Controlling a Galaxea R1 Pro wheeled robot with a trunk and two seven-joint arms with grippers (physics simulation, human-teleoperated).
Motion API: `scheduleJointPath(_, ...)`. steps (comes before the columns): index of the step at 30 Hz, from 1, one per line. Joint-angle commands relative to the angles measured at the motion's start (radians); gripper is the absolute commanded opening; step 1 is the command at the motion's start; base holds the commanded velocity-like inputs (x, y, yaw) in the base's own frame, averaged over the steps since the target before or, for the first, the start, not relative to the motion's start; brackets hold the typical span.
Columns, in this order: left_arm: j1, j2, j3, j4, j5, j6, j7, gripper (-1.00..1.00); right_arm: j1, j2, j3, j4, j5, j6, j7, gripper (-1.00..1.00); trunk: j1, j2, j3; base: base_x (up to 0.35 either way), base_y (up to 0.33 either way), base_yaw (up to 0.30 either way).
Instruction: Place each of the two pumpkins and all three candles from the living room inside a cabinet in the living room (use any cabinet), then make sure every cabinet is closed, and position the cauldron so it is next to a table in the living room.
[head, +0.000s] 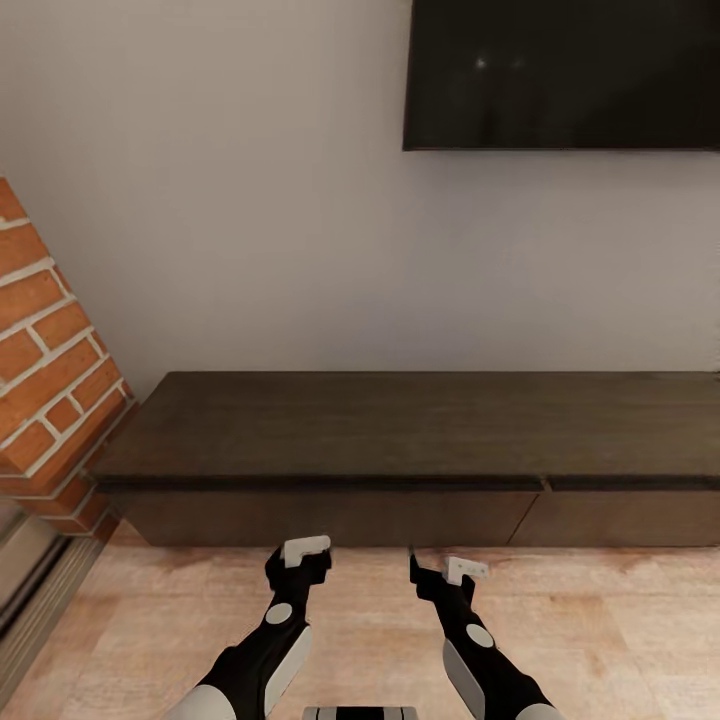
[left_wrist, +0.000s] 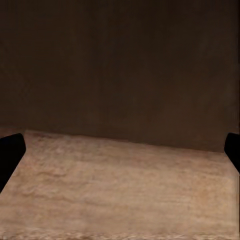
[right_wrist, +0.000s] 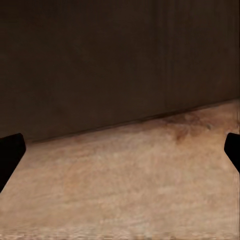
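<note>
Long, low dark-brown wooden cabinet (head: 420, 450) against the pale wall, drawer fronts shut, long axis running side to side, straight ahead of both arms. Light wooden floor (head: 600, 620) between. Left gripper (head: 297, 568) slightly nearer the front; right gripper (head: 440, 575) just behind. Both spread wide, empty.

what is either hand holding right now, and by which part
Nothing is held. The left hand and right hand are both open and empty, with only floor and the cabinet front between their fingers.
</note>
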Motion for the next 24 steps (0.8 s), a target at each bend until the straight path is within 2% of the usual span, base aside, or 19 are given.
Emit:
scheduleJointPath(1,-0.001,0.001,-0.008,-0.002,0.011,-0.004,0.007,1.00,-0.001,-0.001,0.008,0.000,-0.010,-0.003,-0.007,1.00,-0.001,0.000,-0.001,-0.334,0.000,0.000)
scheduleJointPath(6,-0.001,0.001,0.000,-0.011,0.016,0.044,0.009,1.00,-0.001,-0.003,0.008,-0.007,-0.012,0.044,-0.006,1.00,-0.001,0.000,-0.001,-0.341,0.000,0.000)
scheduleJointPath(9,-0.002,0.001,0.007,-0.040,0.022,0.159,0.009,1.00,-0.001,-0.009,0.006,-0.039,-0.018,0.116,-0.009,1.00,-0.001,0.000,-0.001,-0.329,0.000,0.000)
scheduleJointPath(12,-0.002,0.001,0.019,-0.112,0.026,0.353,0.010,1.00,-0.001,-0.011,0.002,-0.099,-0.024,0.224,-0.012,1.00,-0.001,0.000,-0.001,-0.177,0.000,0.000)
scheduleJointPath(14,-0.003,0.001,0.055,-0.148,0.029,0.475,0.010,1.00,-0.002,-0.011,0.000,-0.134,-0.025,0.308,-0.012,1.00,-0.001,0.000,-0.001,-0.087,0.000,0.000)
scheduleJointPath(16,-0.003,0.000,0.107,-0.192,0.030,0.570,0.010,1.00,-0.002,-0.012,-0.002,-0.174,-0.026,0.396,-0.012,1.00,-0.001,0.000,-0.001,-0.036,0.000,0.000)
scheduleJointPath(19,-0.002,-0.001,0.160,-0.249,0.030,0.672,0.012,1.00,-0.001,-0.013,-0.017,-0.224,-0.027,0.499,-0.012,1.00,-0.001,0.000,-0.001,-0.012,0.000,0.000)
scheduleJointPath(20,-0.002,-0.001,0.170,-0.262,0.030,0.716,0.012,1.00,-0.001,-0.014,-0.036,-0.235,-0.027,0.534,-0.012,1.00,-0.001,0.000,0.003,-0.004,0.000,0.000)
scheduleJointPath(23,-0.002,-0.001,0.178,-0.274,0.029,0.782,0.013,1.00,-0.001,-0.014,-0.068,-0.246,-0.027,0.609,-0.012,1.00,-0.003,0.001,0.015,-0.001,0.000,0.000)
scheduleJointPath(24,-0.003,0.000,0.179,-0.279,0.029,0.807,0.013,1.00,-0.001,-0.013,-0.075,-0.261,-0.027,0.659,-0.011,1.00,-0.003,0.001,0.019,0.000,0.000,0.000)
